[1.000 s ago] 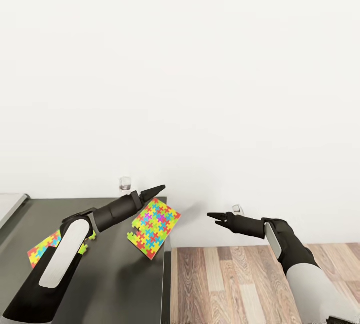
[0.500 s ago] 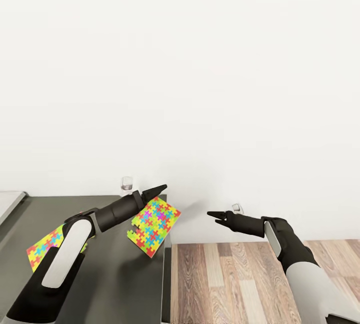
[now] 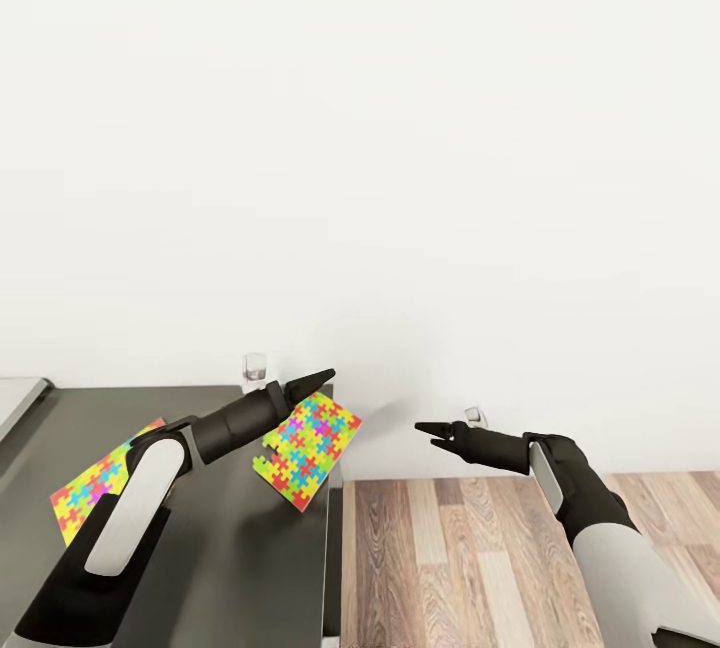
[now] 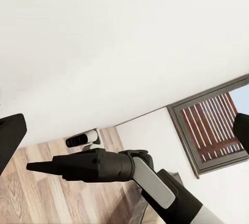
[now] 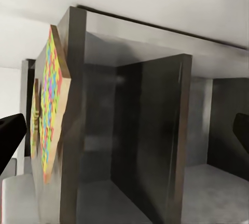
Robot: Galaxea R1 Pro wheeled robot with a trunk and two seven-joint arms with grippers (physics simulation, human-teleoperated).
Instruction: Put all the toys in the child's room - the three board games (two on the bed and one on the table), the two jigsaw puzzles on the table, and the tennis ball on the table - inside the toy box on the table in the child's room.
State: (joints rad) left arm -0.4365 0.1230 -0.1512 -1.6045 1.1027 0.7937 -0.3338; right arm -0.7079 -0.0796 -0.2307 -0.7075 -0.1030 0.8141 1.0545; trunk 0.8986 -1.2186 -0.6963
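Since a second ago the second jigsaw puzzle (image 3: 100,488), at lower left of the head view on the dark cabinet top (image 3: 240,548), shows more from behind the left arm. The left gripper (image 3: 312,380) is open and empty; the tilted first jigsaw puzzle (image 3: 308,448) lies near the cabinet's edge. The right gripper (image 3: 428,432) hovers empty, fingers slightly apart; the toy box I cannot see.

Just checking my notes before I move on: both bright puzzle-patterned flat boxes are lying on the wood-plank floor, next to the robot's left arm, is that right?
Not quite. Both bright puzzle-patterned flat boxes lie on the dark grey cabinet top, not the wood-plank floor. They are next to the left arm. The head view shows this.
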